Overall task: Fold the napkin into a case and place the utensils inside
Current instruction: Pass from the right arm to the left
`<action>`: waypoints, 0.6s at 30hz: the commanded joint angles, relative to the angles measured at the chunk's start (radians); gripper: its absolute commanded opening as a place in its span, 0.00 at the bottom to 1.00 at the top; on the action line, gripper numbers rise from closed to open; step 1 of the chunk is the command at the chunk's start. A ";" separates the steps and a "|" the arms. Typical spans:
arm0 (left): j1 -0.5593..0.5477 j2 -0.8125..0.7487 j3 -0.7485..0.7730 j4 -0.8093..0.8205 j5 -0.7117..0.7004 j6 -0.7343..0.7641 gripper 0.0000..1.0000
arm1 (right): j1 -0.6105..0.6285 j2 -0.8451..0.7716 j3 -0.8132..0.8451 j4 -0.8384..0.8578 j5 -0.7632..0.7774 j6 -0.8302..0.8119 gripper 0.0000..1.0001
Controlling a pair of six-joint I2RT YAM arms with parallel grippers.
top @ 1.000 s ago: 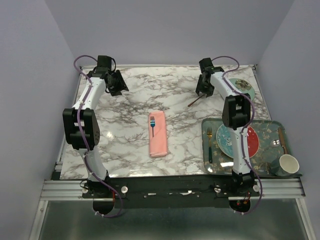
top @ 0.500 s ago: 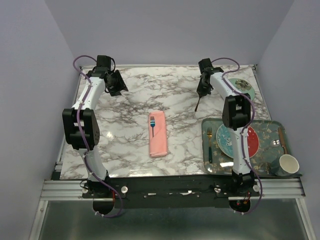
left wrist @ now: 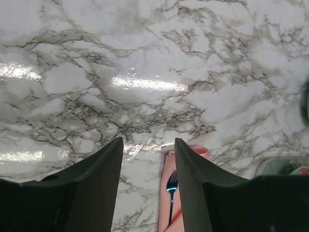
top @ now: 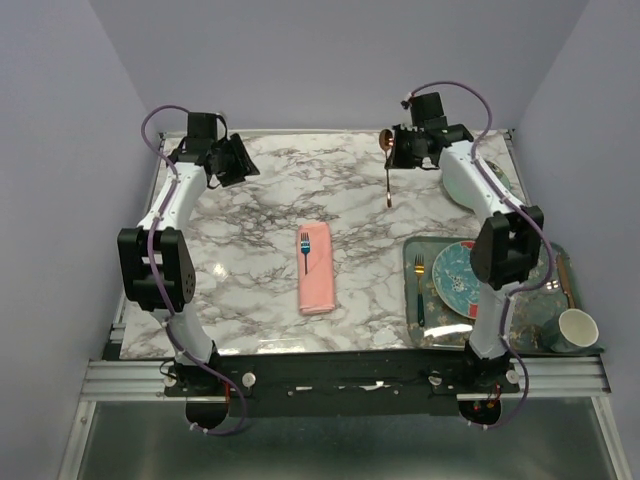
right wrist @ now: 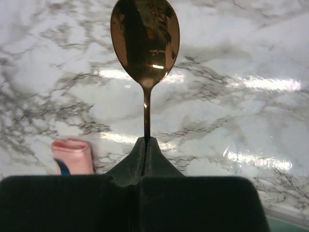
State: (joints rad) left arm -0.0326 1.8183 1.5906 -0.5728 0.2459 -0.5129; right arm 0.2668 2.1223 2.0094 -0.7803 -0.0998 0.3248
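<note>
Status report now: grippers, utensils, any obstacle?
Right gripper shut on spoon, above table. Left gripper open, empty. Blue fork on case. No obstacle seen.

1. Top view: high at the near side, looking down and forward over the whole table.
2. Left wrist: high, facing down at the table; the far end of the case sits at its lower edge.
3. Right wrist: close behind the spoon, facing down; the same case end shows lower left.

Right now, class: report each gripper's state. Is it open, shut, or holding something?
Left gripper: open, holding nothing.
Right gripper: shut on the spoon, gripping its handle.
</note>
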 commanded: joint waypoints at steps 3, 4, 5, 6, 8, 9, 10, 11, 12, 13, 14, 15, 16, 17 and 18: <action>-0.022 -0.073 -0.018 0.249 0.368 0.042 0.57 | 0.100 -0.275 -0.313 0.275 -0.208 -0.255 0.01; -0.038 -0.071 -0.008 0.267 0.400 0.040 0.58 | 0.110 -0.319 -0.334 0.297 -0.222 -0.269 0.00; -0.052 -0.071 -0.004 0.286 0.427 0.037 0.59 | 0.124 -0.337 -0.363 0.312 -0.253 -0.282 0.00; -0.065 -0.071 -0.001 0.327 0.469 0.019 0.60 | 0.133 -0.349 -0.371 0.317 -0.261 -0.299 0.01; -0.110 -0.077 -0.007 0.376 0.498 -0.018 0.65 | 0.156 -0.381 -0.385 0.326 -0.285 -0.311 0.00; -0.127 -0.079 -0.009 0.405 0.503 -0.045 0.67 | 0.163 -0.389 -0.399 0.328 -0.290 -0.316 0.01; -0.153 -0.077 -0.012 0.418 0.507 -0.055 0.69 | 0.169 -0.400 -0.406 0.331 -0.293 -0.316 0.01; -0.170 -0.079 -0.011 0.421 0.503 -0.058 0.69 | 0.182 -0.416 -0.414 0.340 -0.302 -0.316 0.00; -0.180 -0.079 -0.012 0.433 0.498 -0.064 0.69 | 0.190 -0.427 -0.426 0.345 -0.305 -0.358 0.01; -0.191 -0.080 -0.017 0.441 0.495 -0.081 0.69 | 0.198 -0.436 -0.448 0.348 -0.304 -0.366 0.00; -0.211 -0.079 -0.018 0.447 0.494 -0.090 0.69 | 0.212 -0.455 -0.460 0.358 -0.308 -0.372 0.01; -0.217 -0.080 -0.018 0.447 0.490 -0.096 0.69 | 0.218 -0.462 -0.469 0.361 -0.307 -0.380 0.00; -0.227 -0.079 -0.024 0.450 0.489 -0.116 0.68 | 0.224 -0.470 -0.488 0.368 -0.302 -0.391 0.00; -0.236 -0.079 -0.030 0.455 0.497 -0.124 0.68 | 0.232 -0.476 -0.492 0.372 -0.298 -0.395 0.00; -0.243 -0.080 -0.035 0.455 0.495 -0.127 0.67 | 0.238 -0.485 -0.497 0.374 -0.299 -0.397 0.01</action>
State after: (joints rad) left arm -0.2619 1.7836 1.5620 -0.1726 0.6979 -0.5823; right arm 0.4732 1.7058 1.5429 -0.4698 -0.3691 -0.0105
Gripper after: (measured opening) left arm 0.684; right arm 0.012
